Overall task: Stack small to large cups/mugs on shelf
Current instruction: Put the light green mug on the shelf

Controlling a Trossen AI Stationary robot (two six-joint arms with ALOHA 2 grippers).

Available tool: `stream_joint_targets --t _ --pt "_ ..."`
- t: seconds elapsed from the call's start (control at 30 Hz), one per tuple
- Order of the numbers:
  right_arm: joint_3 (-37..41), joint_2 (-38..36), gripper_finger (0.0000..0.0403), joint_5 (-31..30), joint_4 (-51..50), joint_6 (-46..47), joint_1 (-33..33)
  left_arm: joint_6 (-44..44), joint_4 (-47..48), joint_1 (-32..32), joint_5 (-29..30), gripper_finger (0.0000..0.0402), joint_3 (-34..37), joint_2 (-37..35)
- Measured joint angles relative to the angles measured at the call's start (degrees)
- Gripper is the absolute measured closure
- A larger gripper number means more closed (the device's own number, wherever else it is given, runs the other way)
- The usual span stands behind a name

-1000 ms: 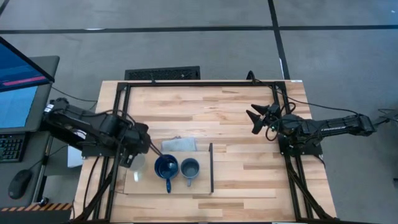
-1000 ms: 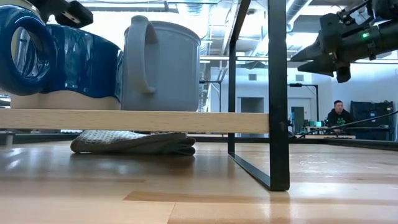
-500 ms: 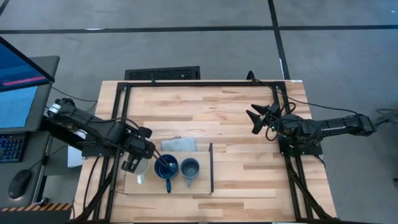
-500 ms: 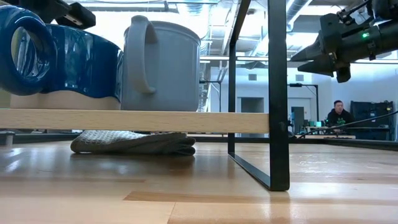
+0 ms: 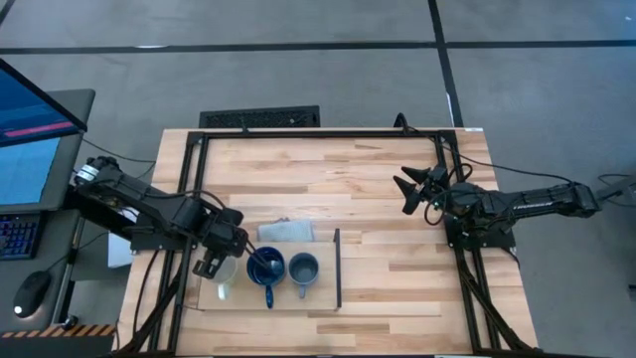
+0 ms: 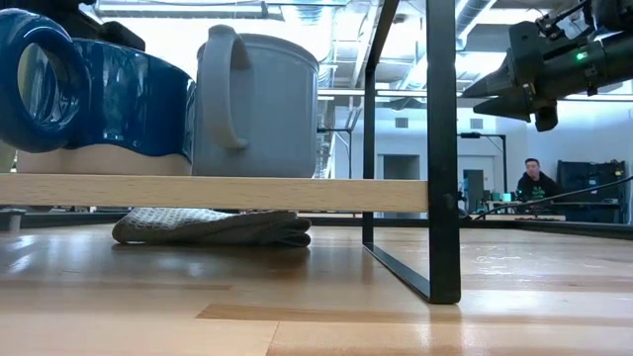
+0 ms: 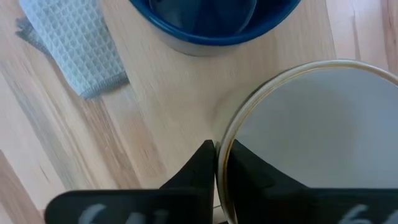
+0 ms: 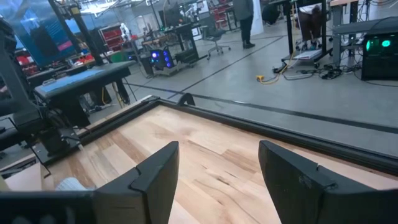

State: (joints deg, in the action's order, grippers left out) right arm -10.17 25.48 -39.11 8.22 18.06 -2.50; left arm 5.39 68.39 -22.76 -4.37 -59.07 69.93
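Observation:
On the pale shelf (image 5: 298, 298) stand the dark navy mug (image 5: 265, 267) and, right of it, the small grey-blue mug (image 5: 303, 269); both also show in the low view, navy (image 6: 109, 99) and grey-blue (image 6: 262, 104). The cream-white mug (image 5: 224, 282) is at the shelf's left end, open side up. My left gripper (image 5: 213, 263) is shut on it; the left wrist view (image 7: 221, 163) shows this closest. My right gripper (image 5: 409, 189) is open and empty, raised above the table's right half, far from the mugs. My left gripper pinches the cream-white mug's rim (image 7: 219, 140), one finger (image 7: 239, 168) inside the mug and one (image 7: 202, 168) outside, on the side toward the shelf's back edge. The fingers come from above, pointing down. The mug is upright over the shelf; whether its base rests there I cannot tell.
A grey folded cloth (image 5: 286, 232) lies on the tabletop just behind the shelf, partly under it in the low view (image 6: 213, 226). A black strip (image 5: 338, 268) marks the shelf's right edge, with a black frame leg (image 6: 440, 148). A person sits far back in the room (image 6: 539, 178).
My left arm has stretched out and its gripper has come down a little at the shelf's left end, by the cream-white mug. The navy and grey-blue mugs have stayed where they were.

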Motion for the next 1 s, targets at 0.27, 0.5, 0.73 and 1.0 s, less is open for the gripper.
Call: stream_joint_targets --t 0.27,0.5,0.73,1.0 --pt "0.0 0.0 0.0159 0.0 0.2 0.0 0.0 0.0 -1.6 -0.1 -0.7 0.036 0.4 0.3" --pt "0.0 0.0 0.0159 0.0 0.2 0.0 0.0 -0.3 -2.3 0.0 -0.4 0.0342 0.4 0.6" --pt "0.0 0.0 0.0159 0.0 0.2 0.0 0.0 -0.2 -2.7 0.0 -0.3 0.031 0.3 0.6" --pt "0.0 0.0 0.0159 0.0 0.4 0.0 0.0 0.8 -3.4 0.3 -1.3 0.026 0.3 0.5"
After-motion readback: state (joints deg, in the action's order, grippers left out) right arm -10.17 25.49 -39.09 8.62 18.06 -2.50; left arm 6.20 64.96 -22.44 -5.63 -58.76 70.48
